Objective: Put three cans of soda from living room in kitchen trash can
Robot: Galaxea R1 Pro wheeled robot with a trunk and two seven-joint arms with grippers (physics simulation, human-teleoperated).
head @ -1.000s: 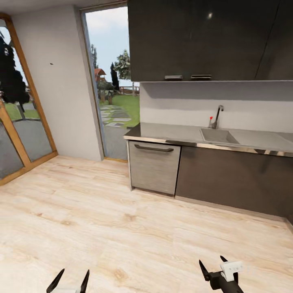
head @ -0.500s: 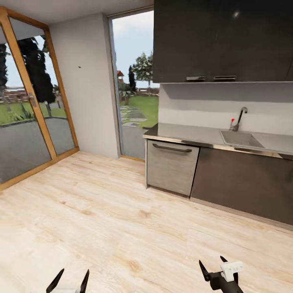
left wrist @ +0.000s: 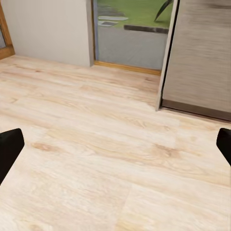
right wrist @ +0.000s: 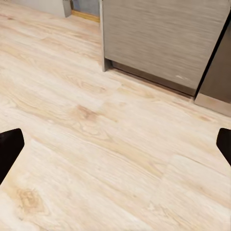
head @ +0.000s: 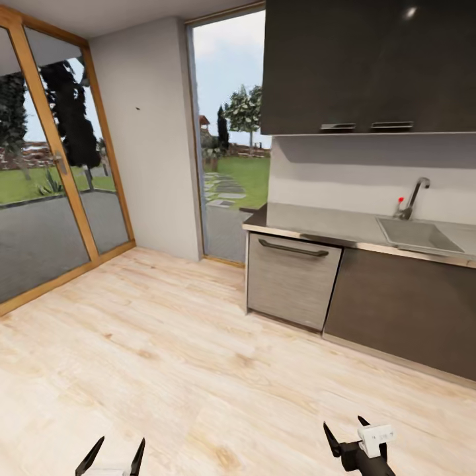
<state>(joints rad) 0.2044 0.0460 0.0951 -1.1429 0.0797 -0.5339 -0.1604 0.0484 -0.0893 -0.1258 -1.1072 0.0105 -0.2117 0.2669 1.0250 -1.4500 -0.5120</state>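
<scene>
kitchen (head: 370, 218) is what you face in the head view: dark upper cabinets (head: 370, 66) hang above a steel countertop (head: 317, 221), and a sink (head: 416, 235) with a curved tap (head: 413, 197) is set into that countertop toward its far right. under the countertop's near end sits a grey dishwasher front (head: 291, 281) with a dark bar handle, and dark base cabinets (head: 403, 311) run on beside it. beyond the countertop's end a tall window (head: 228, 142) shows grass and trees, then a pale wall (head: 152, 139), then wood-framed glass doors (head: 49, 172). pale wood-plank floor (head: 165, 357) spreads from the countertop toward you. your left gripper (head: 111, 456) and right gripper (head: 345, 430) sit low in this view, each with black fingers spread apart and nothing between them. in the left wrist view the left gripper's fingertips (left wrist: 9, 149) stand wide at the edges over the floor, with the dishwasher front's corner and the window's base ahead. in the right wrist view the right gripper's fingertips (right wrist: 10, 147) are likewise parted and empty, over floor close to the dishwasher front. you see the kitchen here, with the countertop along its far side.
</scene>
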